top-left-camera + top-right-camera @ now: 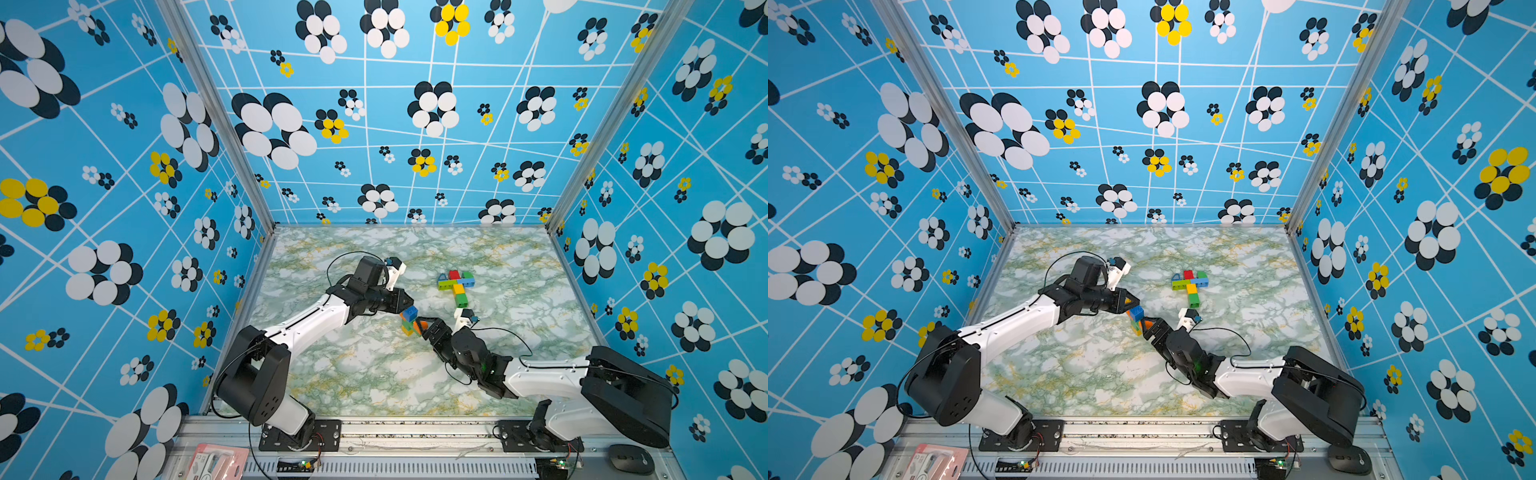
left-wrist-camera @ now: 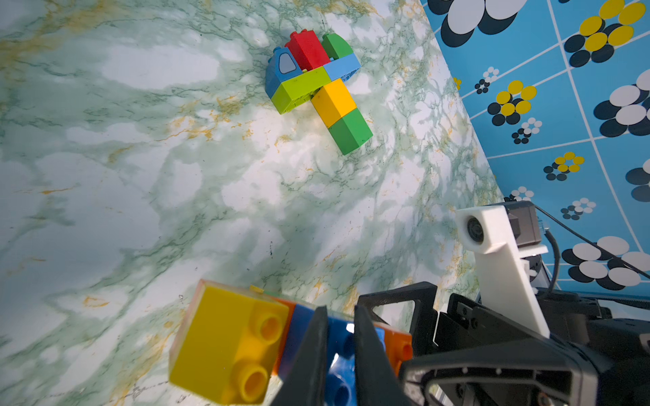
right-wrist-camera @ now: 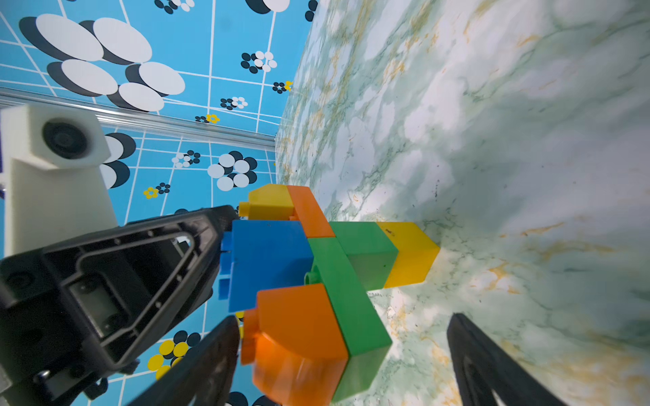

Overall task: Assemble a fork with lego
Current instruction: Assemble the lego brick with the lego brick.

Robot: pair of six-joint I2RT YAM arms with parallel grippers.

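My left gripper (image 1: 408, 308) (image 1: 1133, 308) (image 2: 339, 311) is shut on the blue brick (image 2: 340, 351) of a lego cluster (image 1: 409, 323) (image 1: 1136, 322) held mid-table. Yellow (image 2: 225, 337), orange (image 3: 295, 316) and green (image 3: 351, 298) bricks are joined to that blue brick. From the other side my right gripper (image 1: 422, 326) (image 1: 1148, 324) (image 3: 343, 327) stands open, its jaws wide on either side of the orange and green end. Behind it a second, T-shaped lego assembly (image 1: 456, 284) (image 1: 1190, 284) (image 2: 316, 88) lies flat on the marble table (image 1: 374, 374).
Blue patterned walls close in the table on three sides. A metal rail (image 1: 395, 430) runs along the front edge. A black mouse (image 1: 631, 459) and a pink packet (image 1: 216, 463) lie in front of that rail.
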